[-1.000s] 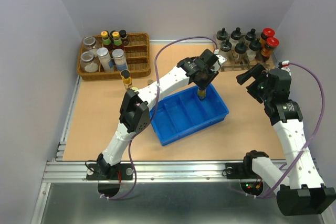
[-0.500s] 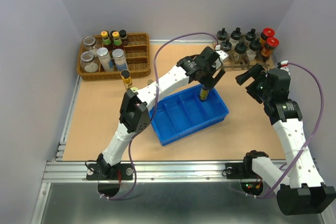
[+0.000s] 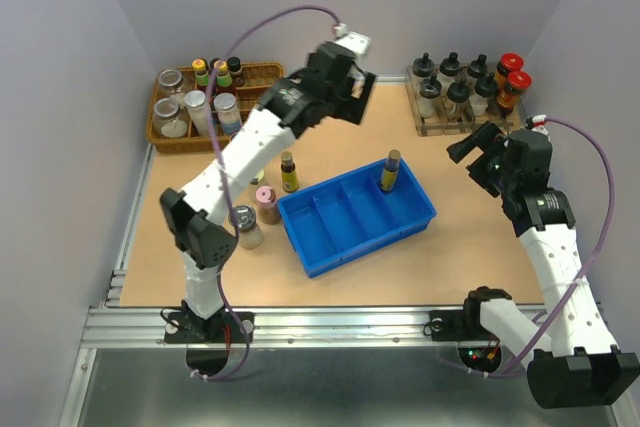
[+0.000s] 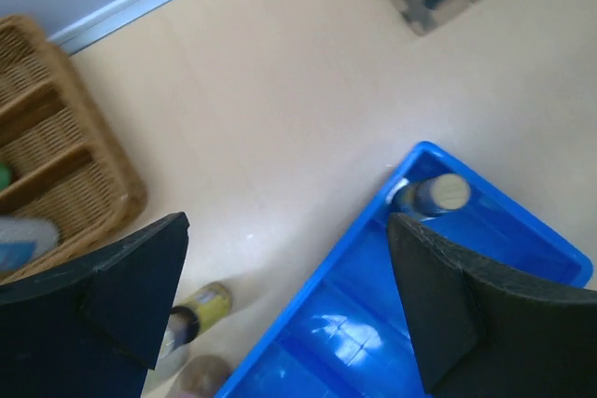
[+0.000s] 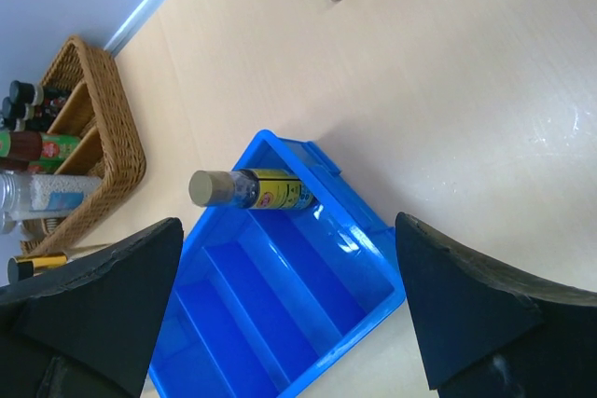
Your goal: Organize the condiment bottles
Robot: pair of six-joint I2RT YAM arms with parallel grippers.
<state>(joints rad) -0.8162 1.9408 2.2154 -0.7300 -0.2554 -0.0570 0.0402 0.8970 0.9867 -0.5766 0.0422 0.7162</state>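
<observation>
1. Condiment bottles closest to the arms: a grey-lidded jar (image 3: 247, 226) stands on the desk (image 3: 160, 261) at 9 o'clock from the blue tray (image 3: 330, 242). A pink-lidded jar (image 3: 266, 203) stands just beside it on its far right side.
2. A slim amber bottle (image 3: 289, 172) with a tan cap stands upright on the desk at 10 o'clock from the tray, close to its far left corner.
3. A second amber bottle (image 3: 389, 171) is inside the tray, in the end compartment at 1 o'clock, against the far wall.
4. The right claw (image 3: 470, 145) hangs above the desk at 2 o'clock from the tray. Its fingers are spread wide with nothing between them.
5. The left claw (image 3: 358, 107) hangs at 12 o'clock, beyond the tray, likewise spread and empty.
6. A wicker basket (image 3: 262, 69) in the far 10 o'clock corner holds several bottles and jars.
7. A rack (image 3: 432, 130) at 1 o'clock carries clear cruets (image 3: 450, 67), with two red-capped jars (image 3: 512, 67) at its right end.
</observation>
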